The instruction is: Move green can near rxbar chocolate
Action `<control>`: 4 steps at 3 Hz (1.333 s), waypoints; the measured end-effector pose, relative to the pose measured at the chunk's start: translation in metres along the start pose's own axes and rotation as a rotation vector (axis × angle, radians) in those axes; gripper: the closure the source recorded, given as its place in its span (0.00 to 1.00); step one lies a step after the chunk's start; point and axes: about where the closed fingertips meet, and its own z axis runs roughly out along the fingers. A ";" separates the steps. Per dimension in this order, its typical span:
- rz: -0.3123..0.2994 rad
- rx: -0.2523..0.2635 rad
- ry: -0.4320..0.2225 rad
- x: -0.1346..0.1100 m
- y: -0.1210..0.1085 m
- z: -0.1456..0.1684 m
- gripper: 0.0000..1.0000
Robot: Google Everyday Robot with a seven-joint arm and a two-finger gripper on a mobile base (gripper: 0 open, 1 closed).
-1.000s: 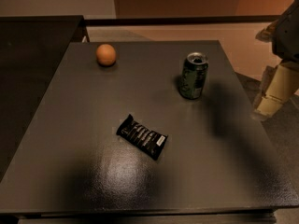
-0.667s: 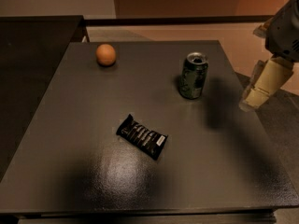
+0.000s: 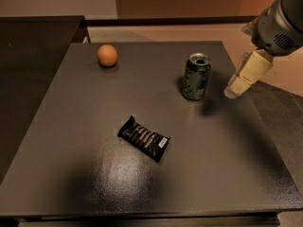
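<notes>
The green can [image 3: 196, 76] stands upright on the dark table [image 3: 71, 141], right of centre toward the back. The rxbar chocolate [image 3: 144, 138], a flat black wrapper with white lettering, lies near the table's middle, in front and to the left of the can. My gripper [image 3: 236, 88] hangs from the grey arm at the upper right, above the table, a short way right of the can and apart from it. It holds nothing.
An orange ball [image 3: 107, 55] sits at the back left of the table. A darker surface [image 3: 28, 46] adjoins the table on the left. The table's right edge runs just beyond the gripper, with floor below.
The gripper has moved left and inward from beyond the table's right edge, closer to the can. The can, the bar and the ball have not moved.
</notes>
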 end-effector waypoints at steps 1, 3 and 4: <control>0.018 -0.041 -0.051 -0.008 -0.015 0.021 0.00; 0.006 -0.116 -0.114 -0.038 -0.025 0.054 0.00; -0.003 -0.160 -0.130 -0.051 -0.020 0.072 0.00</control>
